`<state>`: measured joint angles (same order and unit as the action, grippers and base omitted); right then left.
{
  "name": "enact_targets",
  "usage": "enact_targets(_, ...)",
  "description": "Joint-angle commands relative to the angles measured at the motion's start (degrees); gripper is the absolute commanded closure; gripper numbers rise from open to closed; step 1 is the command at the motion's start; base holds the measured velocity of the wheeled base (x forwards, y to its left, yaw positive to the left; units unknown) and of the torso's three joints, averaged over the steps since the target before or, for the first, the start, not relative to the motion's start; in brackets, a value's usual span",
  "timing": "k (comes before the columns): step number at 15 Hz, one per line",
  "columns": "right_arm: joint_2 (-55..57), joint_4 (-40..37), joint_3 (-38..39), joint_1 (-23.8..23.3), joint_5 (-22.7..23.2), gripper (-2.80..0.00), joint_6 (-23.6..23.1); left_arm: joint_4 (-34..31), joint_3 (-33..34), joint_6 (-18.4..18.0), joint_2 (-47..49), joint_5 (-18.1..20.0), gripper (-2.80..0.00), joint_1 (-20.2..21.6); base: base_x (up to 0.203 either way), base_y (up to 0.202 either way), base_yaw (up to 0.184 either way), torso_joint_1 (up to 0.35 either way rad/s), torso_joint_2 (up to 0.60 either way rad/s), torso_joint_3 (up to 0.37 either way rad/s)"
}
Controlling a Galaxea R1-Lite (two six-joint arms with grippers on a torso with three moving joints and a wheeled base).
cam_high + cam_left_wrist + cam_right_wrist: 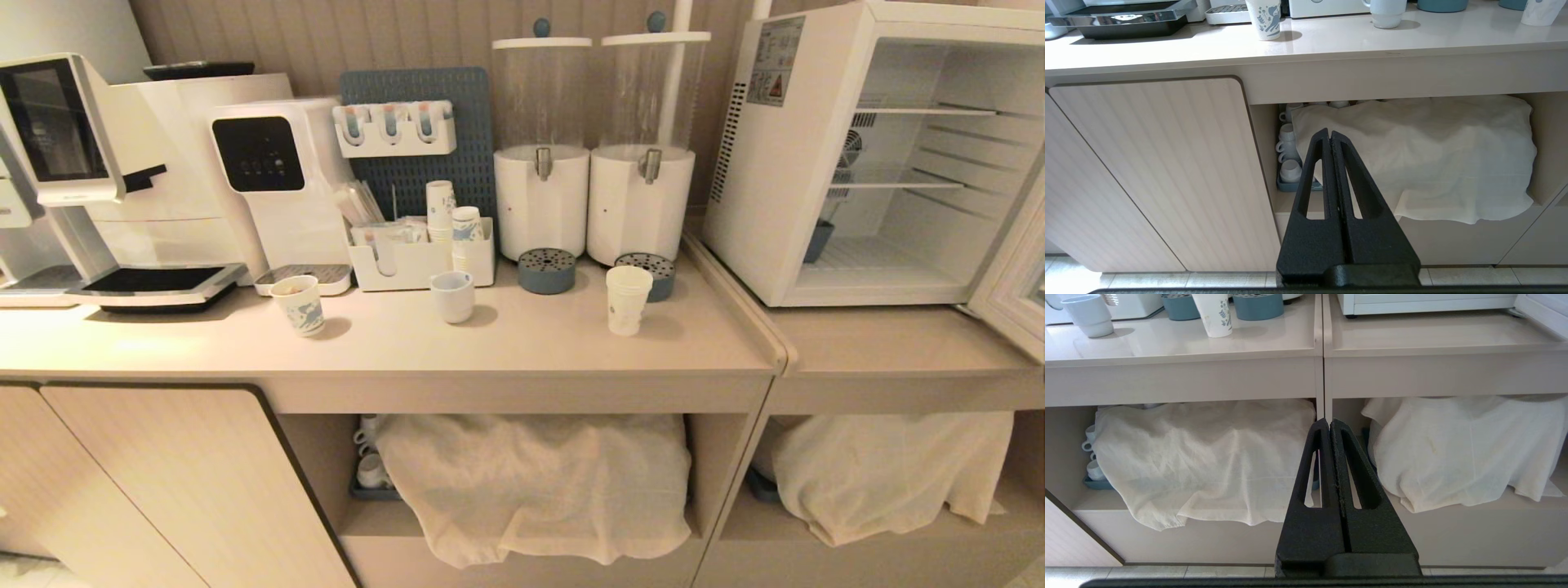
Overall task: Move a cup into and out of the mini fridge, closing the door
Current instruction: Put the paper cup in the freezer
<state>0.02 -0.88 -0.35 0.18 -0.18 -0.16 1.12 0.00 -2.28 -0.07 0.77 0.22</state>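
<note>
Beige tabletop (408, 343) along a ribbed wall, with the mini fridge (824, 163) on an adjoining counter, its door (1016, 278) swung open.

Near the tabletop's right end stands the cup (628, 300), in front of two drink dispensers (592, 155); a ceramic cup (453, 296) and a patterned paper cup (299, 305) sit further left. Both arms hang low before the cloth-covered shelves (531, 482), the left tool (1329, 134) and right tool (1329, 424) pressed closed, empty.

Tall white cup (629, 299) upright on counter, mini fridge (865, 155) holding a small blue container, door (1016, 278) open
</note>
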Motion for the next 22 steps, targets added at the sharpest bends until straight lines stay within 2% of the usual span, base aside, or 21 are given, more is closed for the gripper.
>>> enact_targets(1, -0.1, 0.0, 0.0, 0.0, 0.0, 0.0, 0.0, 0.0, 0.3, -0.2, 0.1, 0.0, 0.0, 0.0, 0.0, 0.0, 0.0, 0.0, 0.0, 0.0)
enact_targets(5, -0.1, 0.0, 0.0, 0.0, -0.1, 0.0, 0.0, -0.1, 0.3, -0.3, 0.1, 0.0, 0.0, 0.0, 0.023, 0.0, 0.0, 0.0, 0.0, 0.001)
enact_targets(12, -0.1, 0.4, 0.2, -0.1, -0.1, 0.0, 0.0, 0.0, 0.3, 0.0, 0.1, -0.1, 0.0, 0.0, 0.18, 0.0, 0.0, 0.003, 0.01, 0.002)
enact_targets(22, -0.1, 1.1, 0.4, -0.1, 0.0, 0.0, -0.2, 0.0, 0.3, 0.2, 0.1, -0.2, 0.0, 0.0, 0.007, 0.0, 0.0, 0.0, 0.0, 0.0)
